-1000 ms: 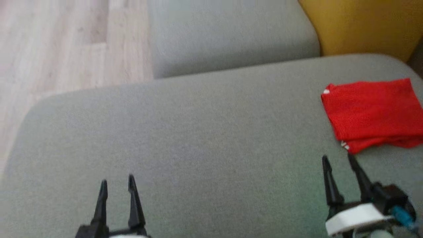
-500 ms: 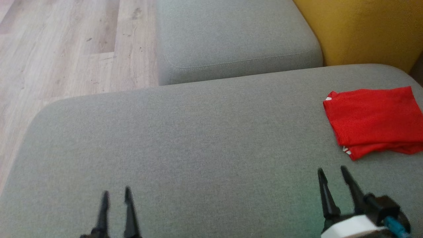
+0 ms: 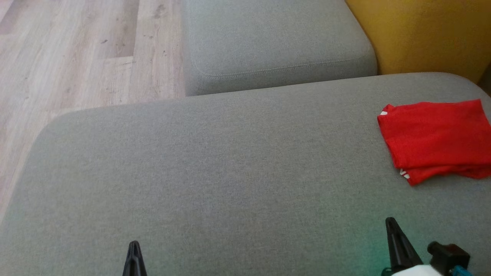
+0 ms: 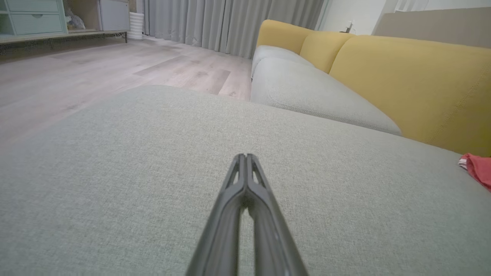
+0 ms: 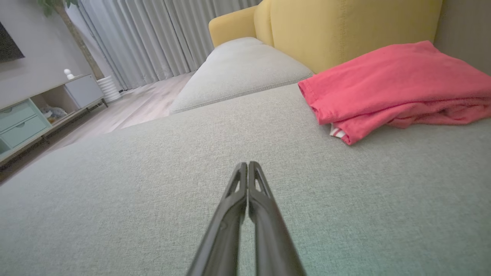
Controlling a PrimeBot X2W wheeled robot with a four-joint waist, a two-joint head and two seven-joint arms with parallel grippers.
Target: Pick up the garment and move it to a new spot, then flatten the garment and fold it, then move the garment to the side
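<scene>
Red garment (image 3: 435,138) at right of grey cushion (image 3: 215,172)

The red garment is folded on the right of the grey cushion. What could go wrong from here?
The red garment has uneven lower layers poking out at its near edge, so a nudge could undo the fold. The shut right gripper is not far from that edge, so a careless swing that way might snag the cloth.

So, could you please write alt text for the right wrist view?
A folded red garment lies on a grey sofa seat, ahead of the right gripper and toward the view's right; the gripper is shut and holds nothing. Behind are a yellow backrest, grey curtains and a wooden floor.
</scene>
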